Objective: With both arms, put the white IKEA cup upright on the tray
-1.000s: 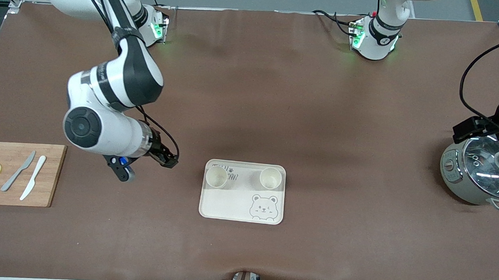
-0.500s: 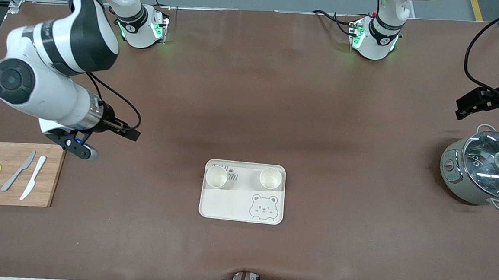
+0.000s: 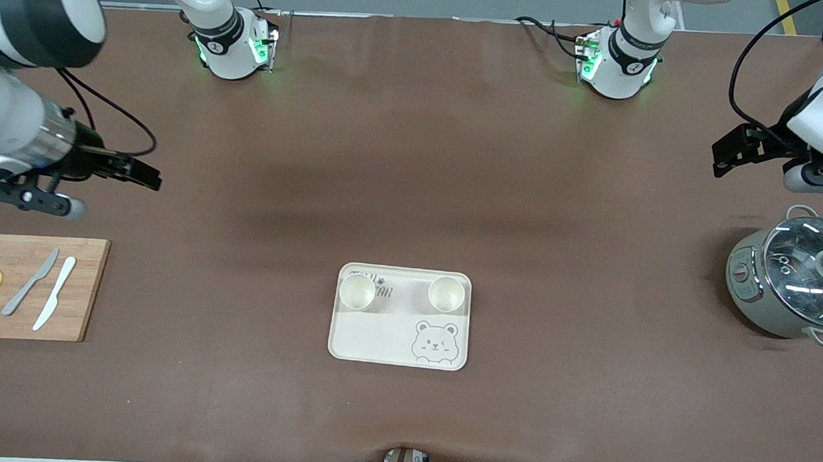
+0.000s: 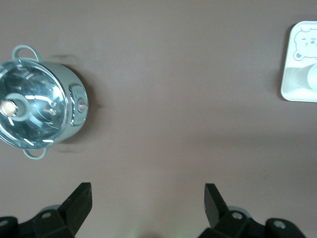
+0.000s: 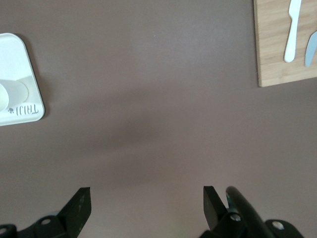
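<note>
Both cups [image 3: 357,291] already stood upright on the tray [image 3: 376,339], well apart from the empty, spread-jawed left gripper [image 3: 727,152] and right gripper [image 3: 145,174], roughly midway between them.

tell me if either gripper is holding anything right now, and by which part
Nothing is held. The left gripper and the right gripper are both open over bare table, and both cups stand upright on the tray.

two cups [image 3: 357,291] on tray [image 3: 376,339]
</note>
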You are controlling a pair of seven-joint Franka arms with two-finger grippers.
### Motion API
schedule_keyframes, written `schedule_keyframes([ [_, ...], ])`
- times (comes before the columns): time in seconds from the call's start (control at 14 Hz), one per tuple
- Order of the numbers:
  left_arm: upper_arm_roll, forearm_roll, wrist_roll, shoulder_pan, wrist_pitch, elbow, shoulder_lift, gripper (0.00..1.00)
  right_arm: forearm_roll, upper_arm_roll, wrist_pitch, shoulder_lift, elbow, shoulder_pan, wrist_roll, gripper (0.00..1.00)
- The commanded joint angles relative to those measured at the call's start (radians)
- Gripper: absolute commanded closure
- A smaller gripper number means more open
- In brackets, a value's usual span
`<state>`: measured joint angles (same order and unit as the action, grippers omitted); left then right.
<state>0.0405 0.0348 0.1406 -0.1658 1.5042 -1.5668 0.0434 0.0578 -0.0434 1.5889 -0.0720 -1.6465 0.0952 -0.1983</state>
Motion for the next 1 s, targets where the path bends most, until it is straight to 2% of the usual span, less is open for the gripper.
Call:
schedule_keyframes([
  [0.0, 0.036, -0.044, -0.021, -0.005, 0.031, -0.076, 0.069, 0.00, -0.012, 0.016, -0.030, 0.073, -0.030, -0.070, 0.158, 0.00],
  [0.29, -0.020, -0.036, 0.000, 0.031, 0.011, -0.076, 0.069, 0.00, -0.023, 0.016, -0.170, 0.083, 0.103, -0.127, 0.226, 0.00],
  [0.64, -0.036, -0.036, 0.000, 0.058, 0.011, -0.068, 0.061, 0.00, -0.027, 0.019, -0.204, 0.127, 0.085, -0.132, 0.214, 0.00],
  [0.93, -0.037, -0.033, -0.015, 0.055, 0.011, -0.053, 0.046, 0.00, -0.050, 0.026, -0.202, 0.121, 0.100, -0.118, 0.217, 0.00],
])
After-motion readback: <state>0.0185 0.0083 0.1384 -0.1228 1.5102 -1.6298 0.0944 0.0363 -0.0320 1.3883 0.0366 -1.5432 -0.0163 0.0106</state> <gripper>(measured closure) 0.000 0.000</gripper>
